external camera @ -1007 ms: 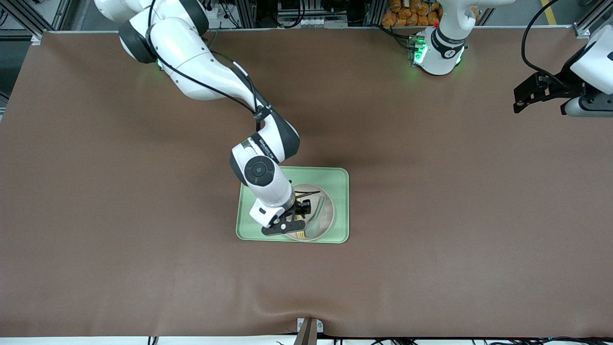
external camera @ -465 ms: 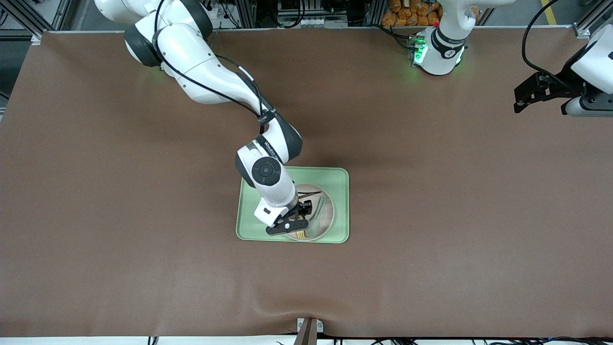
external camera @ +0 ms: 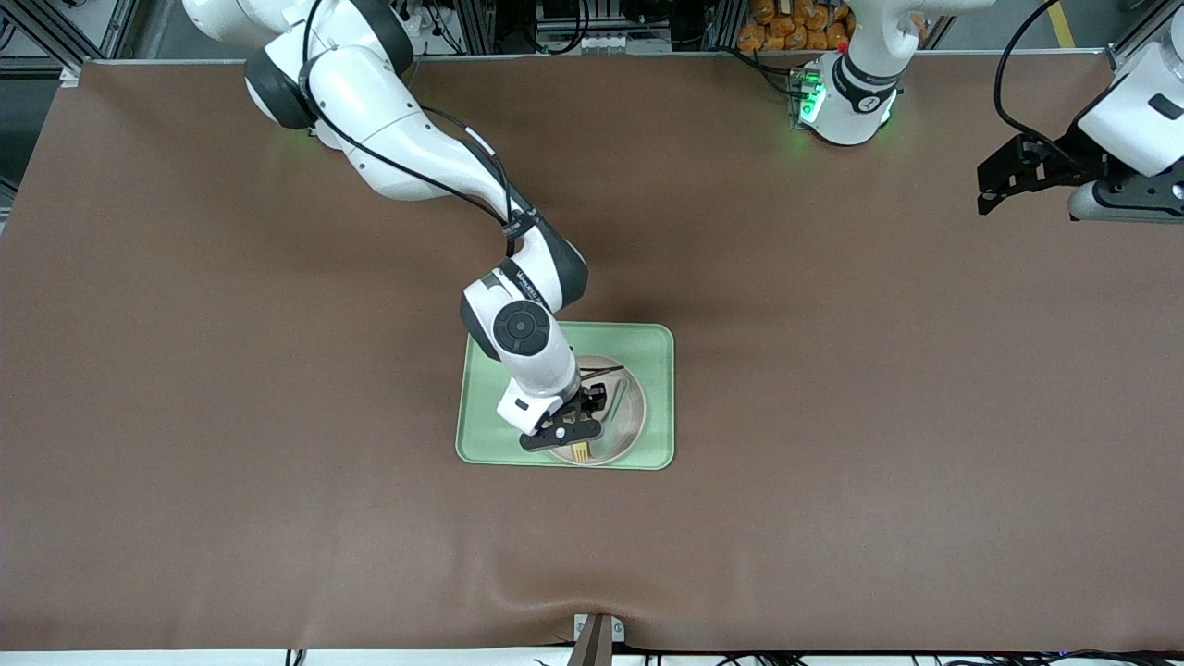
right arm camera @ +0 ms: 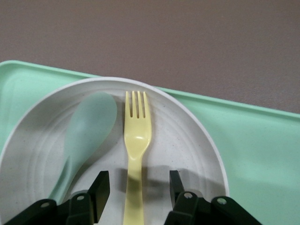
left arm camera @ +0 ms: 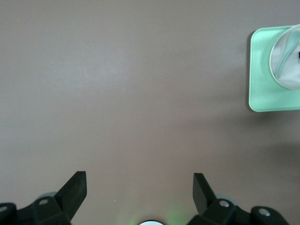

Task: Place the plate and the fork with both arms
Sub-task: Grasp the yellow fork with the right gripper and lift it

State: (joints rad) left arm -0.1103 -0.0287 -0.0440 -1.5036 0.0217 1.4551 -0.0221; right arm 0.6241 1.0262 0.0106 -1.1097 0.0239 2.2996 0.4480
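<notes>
The cream plate (external camera: 622, 427) (right arm camera: 187, 140) lies in the light-green tray (external camera: 659, 342) (right arm camera: 262, 154). The pale-yellow fork (external camera: 580, 451) (right arm camera: 136, 136) lies on the plate beside a pale grey-green spoon (external camera: 618, 400) (right arm camera: 89, 131). My right gripper (external camera: 572, 427) (right arm camera: 138, 187) is open, low over the plate, with one finger on each side of the fork's handle and gaps between fingers and handle. My left gripper (external camera: 994, 190) (left arm camera: 139, 187) is open and empty, up over the bare table at the left arm's end; its wrist view shows the tray (left arm camera: 262, 89) and plate (left arm camera: 290, 65) at the edge.
The tray sits mid-table on a brown mat (external camera: 832, 416). A small bracket (external camera: 597, 638) sticks up at the table's edge nearest the front camera. The arm bases and cables stand along the edge farthest from the front camera.
The right gripper has shifted slightly toward the left arm's end and settled over the fork's handle. The left gripper has moved a little inward and toward the bases' edge.
</notes>
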